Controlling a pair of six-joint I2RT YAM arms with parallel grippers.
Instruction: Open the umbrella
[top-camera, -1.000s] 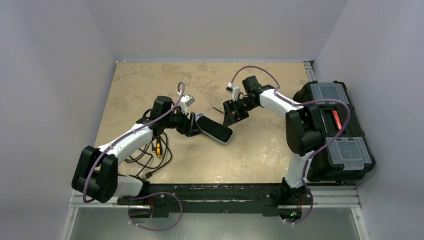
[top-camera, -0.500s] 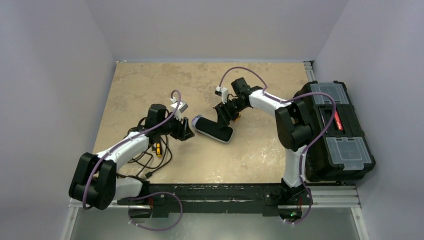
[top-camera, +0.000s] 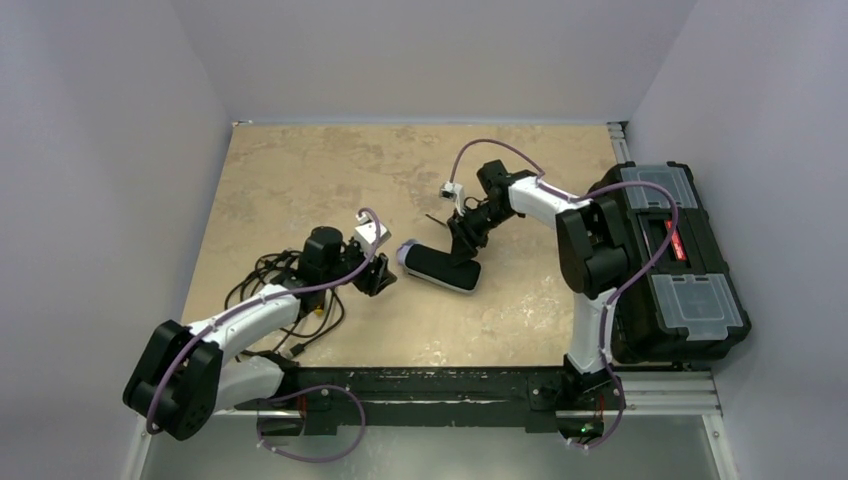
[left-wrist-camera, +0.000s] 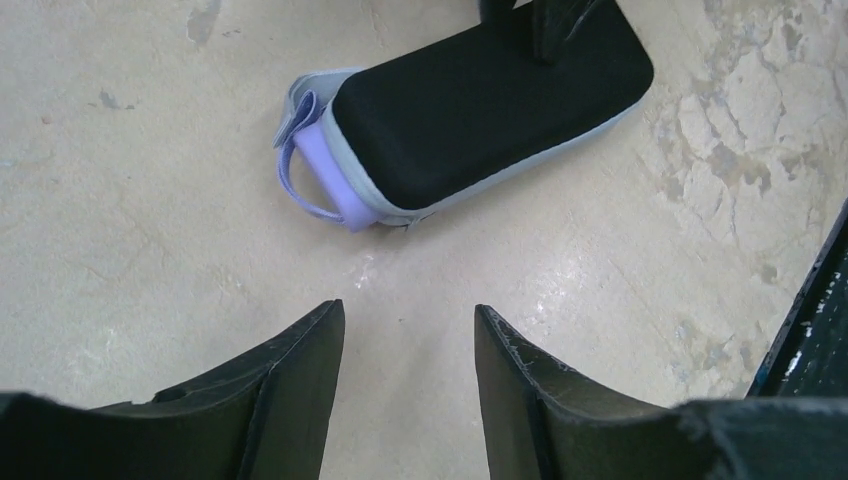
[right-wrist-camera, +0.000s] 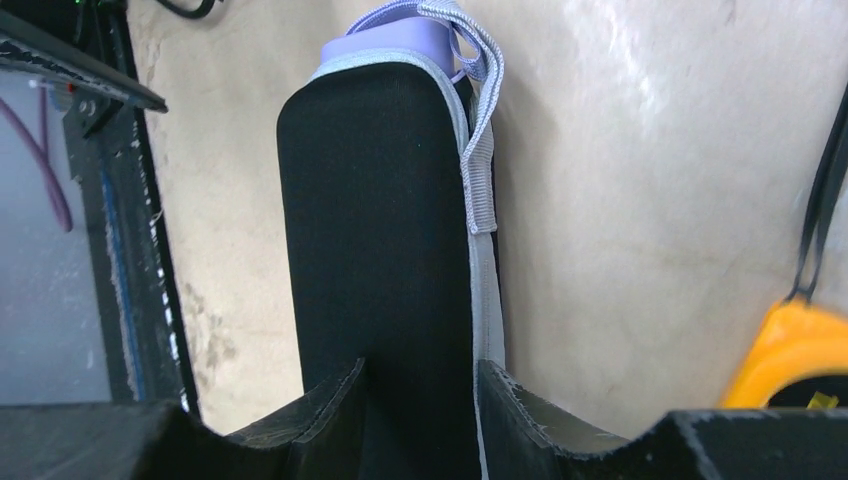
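Top external view puts the compact folded umbrella (top-camera: 440, 268), black on its upper face with a pale lavender edge, flat on the beige marbled counter (top-camera: 300, 180). It lies between my two arms, a little right of the middle, and it is closed. Its small lavender handle (left-wrist-camera: 335, 180), with a lavender fabric strap (right-wrist-camera: 480, 130) looped around it, points toward my left end effector (top-camera: 380, 277).

That left end effector sits low over the counter just beside the handle end, apart from it. Its two dark fingers are spread with only bare counter between them, so it is released and holds nothing.

My right end effector (top-camera: 465, 245) comes down on the opposite end of the umbrella. From the right wrist, the black body runs away from between my fingers, and their tips cover its edges. I cannot tell whether they are clamped on it or only resting against it.

A tangle of black cables (top-camera: 270, 290) lies beside my left arm. A black plastic toolbox with clear lid compartments (top-camera: 690, 300) stands off the counter's right edge. A rounded yellow object (right-wrist-camera: 790, 350) shows at the right wrist view's edge.
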